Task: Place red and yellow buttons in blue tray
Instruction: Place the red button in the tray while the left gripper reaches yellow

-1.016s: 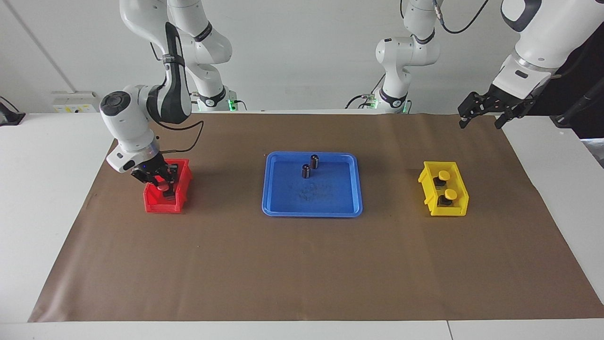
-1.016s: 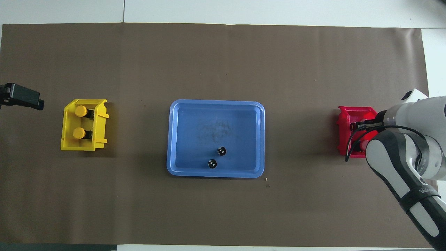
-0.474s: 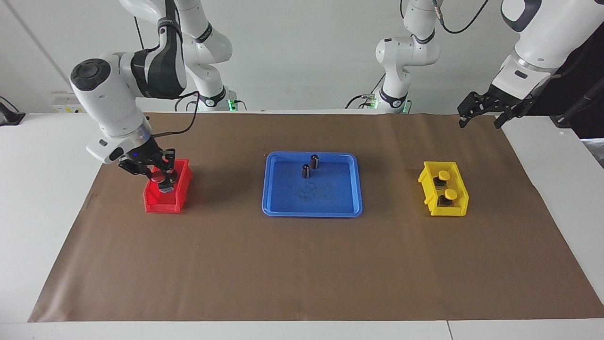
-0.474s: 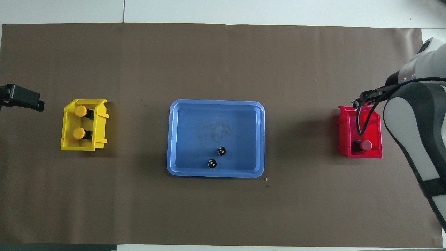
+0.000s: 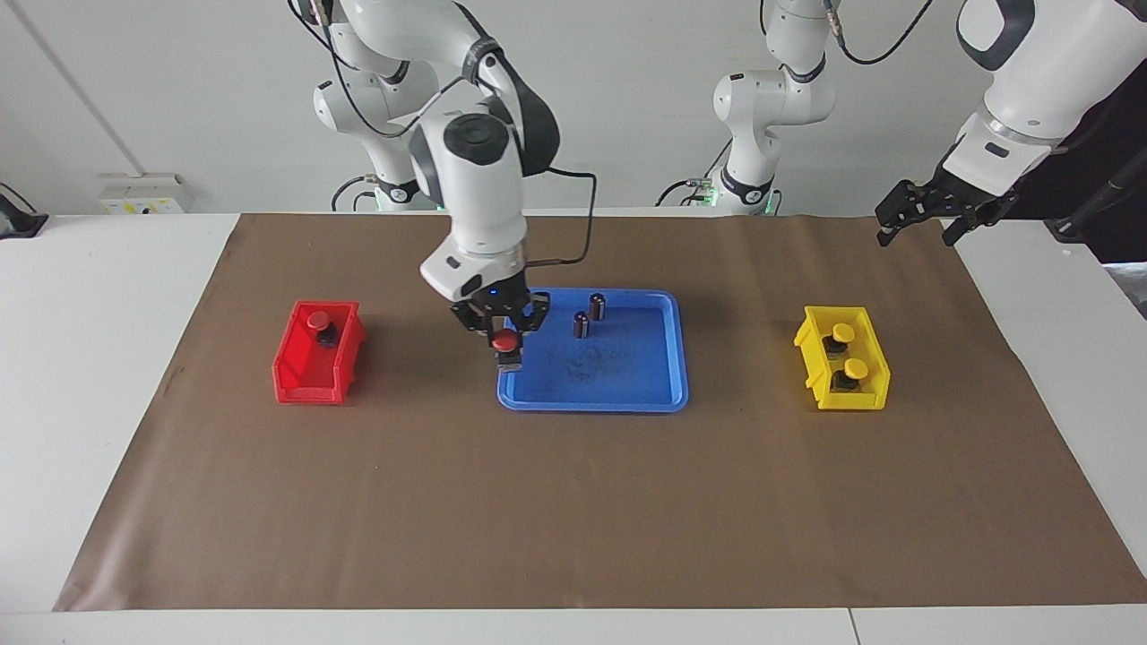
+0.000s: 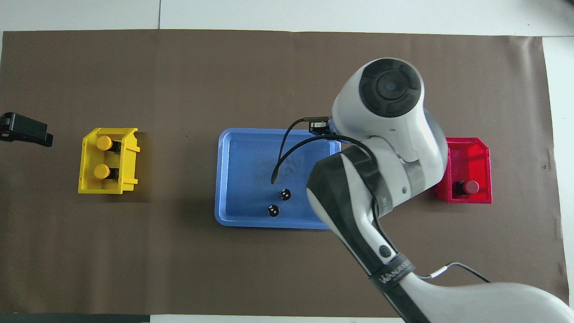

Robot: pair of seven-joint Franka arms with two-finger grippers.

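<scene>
- The right gripper (image 5: 504, 343) hangs over the blue tray (image 5: 645, 394), at the rim toward the right arm's end of the tabletop, its fingers pinching a red button (image 5: 506, 341) by its sides, cap up, clear of the tray floor.
- In the overhead view the right arm's wrist hides this gripper and the button it carries.
- Two small dark cylinders (image 5: 589, 314) stand upright in the tray, near its edge nearer to the robots.
- The other red button (image 5: 320, 324) sits in the red bin (image 5: 309, 381), at the end nearer to the robots.
- Both yellow buttons (image 5: 845, 350) rest in the yellow bin (image 5: 874, 390), one nearer to the robots than the other.
- The left gripper (image 5: 918, 219) waits, fingers spread, above the middle of the brown mat's edge at the left arm's end.
</scene>
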